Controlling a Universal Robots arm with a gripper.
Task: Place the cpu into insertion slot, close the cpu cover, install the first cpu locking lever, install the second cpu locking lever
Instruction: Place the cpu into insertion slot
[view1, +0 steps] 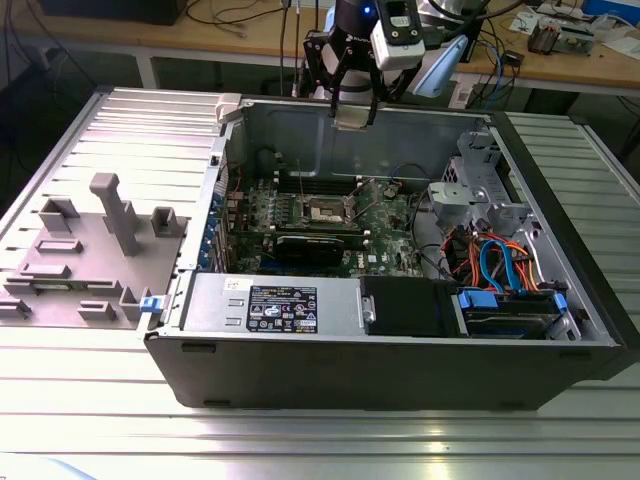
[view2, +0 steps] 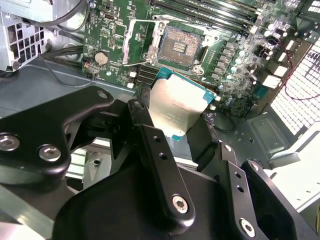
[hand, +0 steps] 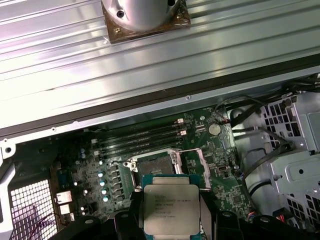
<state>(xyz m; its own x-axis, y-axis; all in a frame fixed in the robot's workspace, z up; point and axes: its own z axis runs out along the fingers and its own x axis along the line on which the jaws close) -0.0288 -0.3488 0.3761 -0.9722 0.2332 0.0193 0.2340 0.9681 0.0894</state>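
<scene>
My gripper (view1: 355, 108) hangs above the back wall of the open computer case (view1: 560, 330), shut on the cpu (view1: 354, 116), a flat silvery square chip. In both wrist views the cpu (view2: 176, 106) (hand: 170, 206) sits between the black fingers (view2: 144, 122) (hand: 124, 220), held well above the motherboard. The insertion slot (view1: 328, 210) (view2: 180, 47) (hand: 152, 165) lies bare on the green board. Beside it the cpu cover (view2: 136, 42) (hand: 196, 161), a thin metal frame, stands flipped open.
A black card (view1: 320, 245) lies in front of the slot. Memory slots (hand: 140, 137) run behind it. A metal drive cage (view1: 480, 190) and orange and blue cables (view1: 500, 265) fill the exterior view's right. A grey fixture tray (view1: 90, 250) sits outside the case.
</scene>
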